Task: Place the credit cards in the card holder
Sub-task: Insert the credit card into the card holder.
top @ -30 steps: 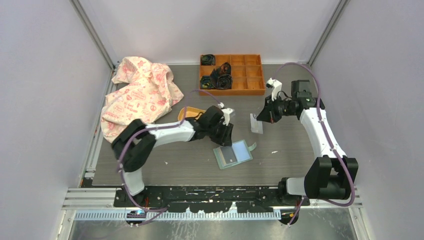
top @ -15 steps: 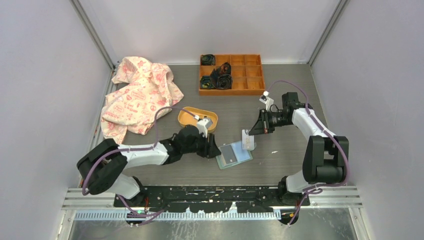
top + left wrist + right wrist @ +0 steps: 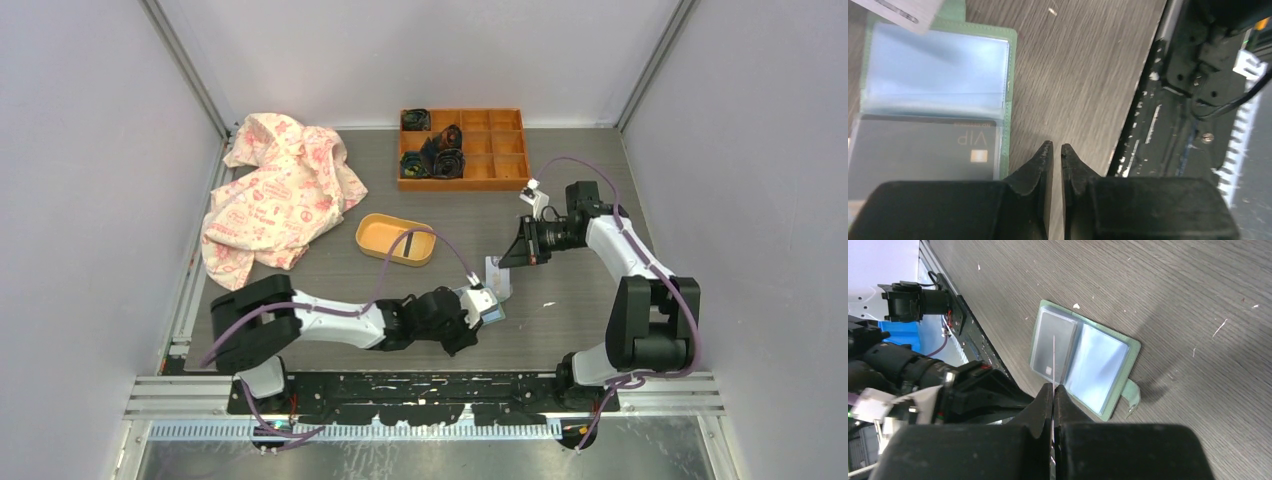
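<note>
The left arm [image 3: 335, 322] is stretching low along the near edge of the desk [image 3: 560, 330] toward the right. The left hand [image 3: 1056, 147] is pointing downward, its black fingers almost meeting with only a sliver between them. The right arm [image 3: 620, 250] is rising from its base and bending leftward. The right hand [image 3: 1053, 386] is pinching a thin whitish plastic card [image 3: 498, 275] edge-on between closed fingers.

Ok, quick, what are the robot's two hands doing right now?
Left gripper: almost shut, holding nothing.
Right gripper: shut on a whitish credit card.
</note>
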Controlling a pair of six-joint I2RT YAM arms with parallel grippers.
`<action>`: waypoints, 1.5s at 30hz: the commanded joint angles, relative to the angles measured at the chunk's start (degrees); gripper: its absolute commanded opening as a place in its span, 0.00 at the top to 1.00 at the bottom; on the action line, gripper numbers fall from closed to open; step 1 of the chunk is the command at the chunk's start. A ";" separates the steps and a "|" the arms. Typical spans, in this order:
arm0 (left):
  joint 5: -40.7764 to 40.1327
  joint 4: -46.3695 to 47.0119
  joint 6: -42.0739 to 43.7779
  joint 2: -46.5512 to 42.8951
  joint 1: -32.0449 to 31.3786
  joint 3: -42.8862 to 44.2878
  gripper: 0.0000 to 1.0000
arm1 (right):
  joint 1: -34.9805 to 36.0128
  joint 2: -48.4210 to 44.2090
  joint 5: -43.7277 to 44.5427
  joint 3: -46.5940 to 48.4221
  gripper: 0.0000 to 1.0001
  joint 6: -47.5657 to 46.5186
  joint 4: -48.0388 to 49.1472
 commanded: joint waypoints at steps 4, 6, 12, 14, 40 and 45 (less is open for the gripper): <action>-1.06 -2.00 5.98 6.13 0.06 2.87 0.88 | 0.26 -0.98 -2.11 1.47 0.99 0.99 0.49; -2.32 -3.42 6.56 6.78 0.57 2.95 0.88 | 0.26 0.03 -3.02 1.42 0.99 1.83 0.71; -6.33 -4.81 2.14 5.36 8.42 0.04 0.89 | 0.26 -0.05 -1.58 -1.47 0.99 8.34 6.65; -5.59 -3.33 1.07 3.11 11.16 -2.15 0.89 | 0.26 -0.55 -0.69 -3.58 0.99 12.53 10.98; -0.36 6.73 -19.92 -26.42 23.66 -21.77 0.21 | 9.05 -1.02 13.84 -25.64 0.99 57.03 63.43; -0.38 7.89 -22.81 -19.60 24.10 -18.89 0.26 | 9.03 0.13 13.86 -26.08 0.99 57.04 63.23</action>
